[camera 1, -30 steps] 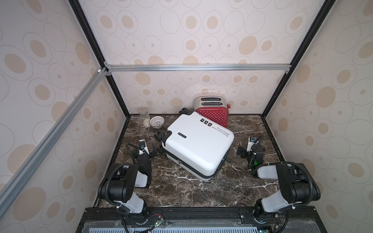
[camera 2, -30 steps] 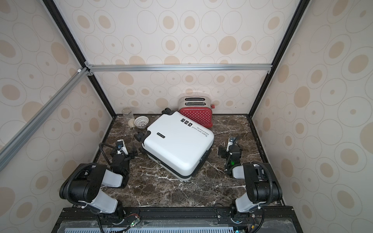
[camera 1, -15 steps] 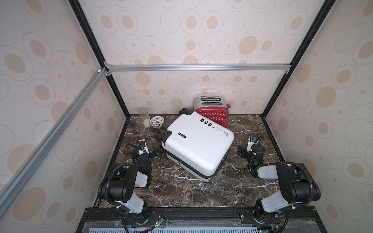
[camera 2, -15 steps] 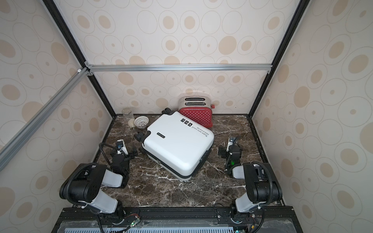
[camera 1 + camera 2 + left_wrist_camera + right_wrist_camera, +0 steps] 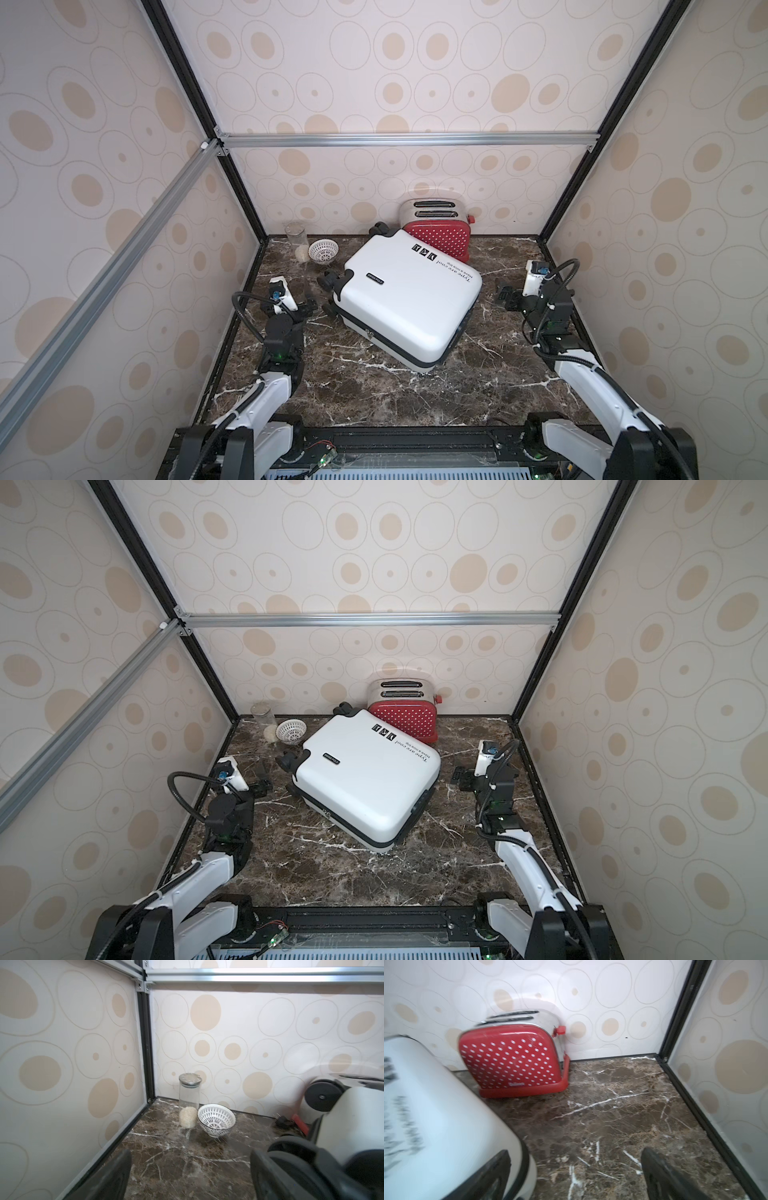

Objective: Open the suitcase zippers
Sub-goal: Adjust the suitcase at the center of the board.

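The suitcase (image 5: 409,301) lies flat, so its closed zippers (image 5: 384,347) face the sides, where the left hand (image 5: 311,303) and right hand (image 5: 503,300) stand open, empty.

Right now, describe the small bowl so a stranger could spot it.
Find the white suitcase lying flat in the middle, then look to the back corner on the left arm's side. Beside a tall glass jar there sits the bowl: low, white, black-patterned, whereas the jar is clear with pale grains.
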{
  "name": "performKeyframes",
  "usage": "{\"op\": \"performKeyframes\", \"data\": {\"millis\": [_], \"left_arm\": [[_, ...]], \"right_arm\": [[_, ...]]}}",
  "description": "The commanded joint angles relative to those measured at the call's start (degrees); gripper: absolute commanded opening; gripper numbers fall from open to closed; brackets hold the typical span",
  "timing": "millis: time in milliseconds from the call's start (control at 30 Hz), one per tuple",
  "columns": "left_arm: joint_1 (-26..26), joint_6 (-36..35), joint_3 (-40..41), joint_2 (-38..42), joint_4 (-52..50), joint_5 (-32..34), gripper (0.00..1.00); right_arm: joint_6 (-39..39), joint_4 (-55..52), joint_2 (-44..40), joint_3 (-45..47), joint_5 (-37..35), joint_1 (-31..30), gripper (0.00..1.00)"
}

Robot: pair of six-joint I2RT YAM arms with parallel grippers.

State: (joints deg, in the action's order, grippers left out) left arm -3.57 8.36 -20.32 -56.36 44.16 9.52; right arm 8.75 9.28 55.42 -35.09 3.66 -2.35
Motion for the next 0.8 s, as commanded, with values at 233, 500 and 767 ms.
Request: {"op": "performKeyframes", "data": {"millis": [233,500,767], "left_arm": [[0.25,6.76,-23.26,-4.48,-34.15,-27.57,0.83],[0.08,7.5,-28.03,-12.09,-32.2,-39.66,0.78],[-0.78,7.58,-28.65,-15.78,-28.94,-48.85,0.79]], "right_arm": [[16.37,-35.9,-8.02,-9.69,5.96,-15.15,1.0],[26.1,-31.1,-8.48,-4.31,11.91,-22.87,1.0],[28.53,-21.74,-2.27,-3.49,18.92,-23.03,1.0]]}}
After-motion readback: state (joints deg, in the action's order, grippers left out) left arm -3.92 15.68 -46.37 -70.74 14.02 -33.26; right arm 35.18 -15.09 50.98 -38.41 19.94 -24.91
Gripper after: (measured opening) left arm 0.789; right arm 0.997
